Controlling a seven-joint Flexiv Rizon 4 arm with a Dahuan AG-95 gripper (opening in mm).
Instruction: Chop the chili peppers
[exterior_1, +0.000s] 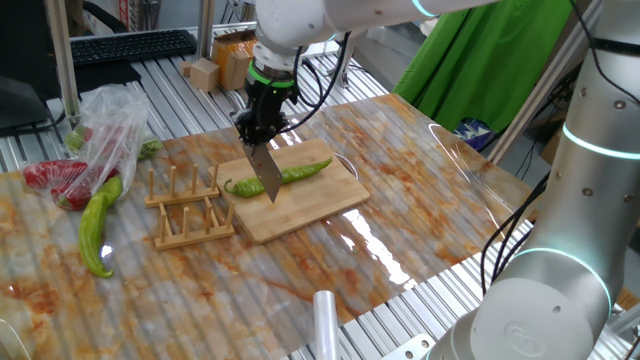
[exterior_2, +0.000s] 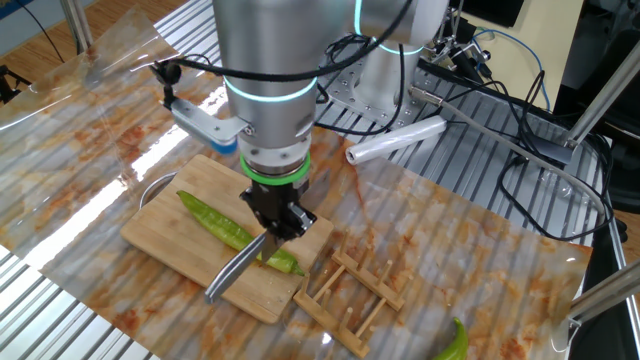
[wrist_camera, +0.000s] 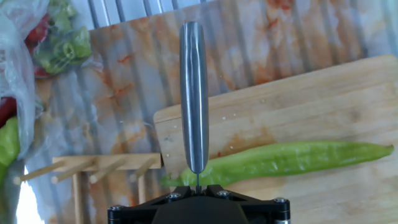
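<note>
One green chili pepper (exterior_1: 297, 172) lies whole across the wooden cutting board (exterior_1: 310, 208), stem to the left. My gripper (exterior_1: 262, 126) is shut on the handle of a steel knife (exterior_1: 265, 174). The blade slants down over the pepper close to its stem end. In the other fixed view the knife (exterior_2: 237, 271) crosses the chili pepper (exterior_2: 214, 221) on the board (exterior_2: 165, 238), below the gripper (exterior_2: 280, 222). The hand view looks along the blade (wrist_camera: 194, 93) with the chili pepper (wrist_camera: 292, 158) running right beneath it. I cannot tell whether the edge touches the pepper.
A wooden peg rack (exterior_1: 190, 206) stands just left of the board. Further left lie a paler curved pepper (exterior_1: 95, 226) and a plastic bag with red peppers (exterior_1: 88, 150). A plastic-wrap roll (exterior_1: 325, 320) lies at the near edge. The lower part of my own arm (exterior_1: 575, 200) stands at right.
</note>
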